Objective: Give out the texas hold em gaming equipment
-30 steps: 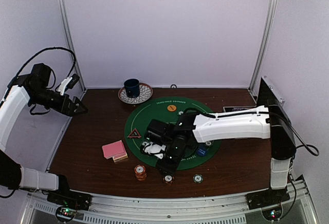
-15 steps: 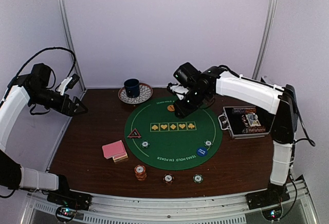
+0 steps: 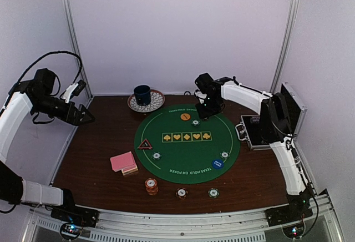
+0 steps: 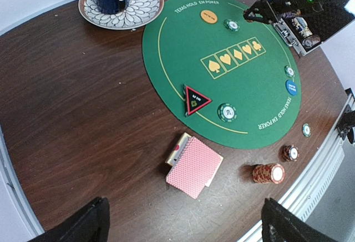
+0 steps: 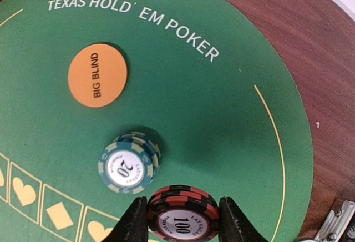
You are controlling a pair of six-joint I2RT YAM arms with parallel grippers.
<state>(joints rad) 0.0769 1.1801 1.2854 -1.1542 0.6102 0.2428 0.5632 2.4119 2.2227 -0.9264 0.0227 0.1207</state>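
My right gripper [image 3: 202, 112] [image 5: 183, 220] is shut on a small stack of red and black 100 chips [image 5: 183, 213] just above the far part of the green poker mat [image 3: 183, 154]. A green 20 chip stack [image 5: 129, 163] [image 3: 195, 122] lies next to it, with the orange big blind button [image 5: 97, 75] [image 3: 185, 116] beyond. My left gripper [image 3: 84, 117] [image 4: 183, 236] is open and empty, high over the table's left side. The pink-backed cards [image 4: 194, 167] [image 3: 123, 161] lie left of the mat. The red-rimmed triangle [image 4: 196, 100] and blue button [image 4: 292, 87] sit on the mat.
An orange chip stack [image 3: 151, 185], a short dark red and black chip stack and a green chip lie near the front edge. Two more chips [image 3: 157, 155] [image 3: 224, 155] lie on the mat. An open chip case [image 3: 266, 128] stands at the right. A blue mug on a patterned plate [image 3: 143, 95] stands at the back.
My right arm swung from the near-left part of the mat to its far edge and now holds the red chips beside the green stack. The left arm has not moved.
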